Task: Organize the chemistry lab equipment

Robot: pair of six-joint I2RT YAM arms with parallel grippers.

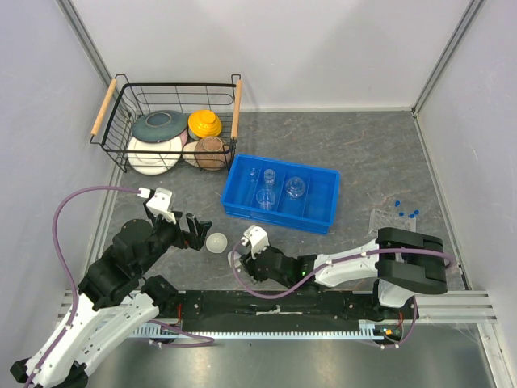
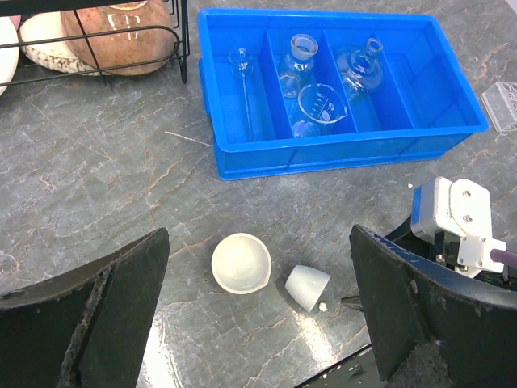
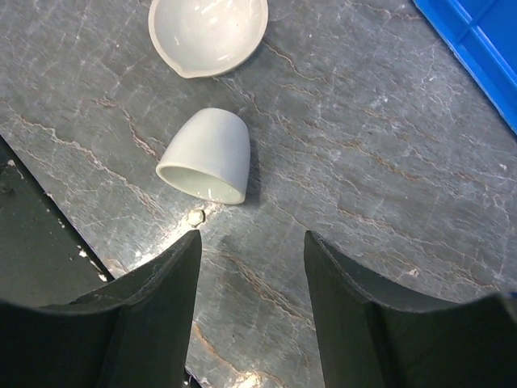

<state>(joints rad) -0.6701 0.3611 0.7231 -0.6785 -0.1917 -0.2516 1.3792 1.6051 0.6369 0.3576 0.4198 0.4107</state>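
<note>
The right claw (image 3: 252,242) is held partly open with nothing between its fingers, low over the grey counter (image 3: 363,162). Just ahead of its fingertips a white cup (image 3: 206,153) is seen lying on its side, its mouth turned toward the claw. Just beyond the cup, apart from it, a shallow white dish (image 3: 208,32) is set upright.

The left claw (image 2: 258,233) is spread wide and is empty. In its wrist view the dish and cup are framed between its two fingers, untouched.

Farther out, a blue tray (image 1: 281,218) with compartments is placed near the middle of the counter. A thin glass piece (image 2: 240,61) is laid in its leftmost compartment, a flask (image 2: 297,69) and a beaker (image 2: 321,103) are kept in the next, and a second flask (image 2: 361,69) in the third.

To the right of the tray a clear rack (image 1: 381,220) is laid flat, with small blue pieces (image 1: 408,212) beside it. At the far left a wire basket (image 1: 121,121) is filled with bowls and plates (image 1: 161,137).
</note>
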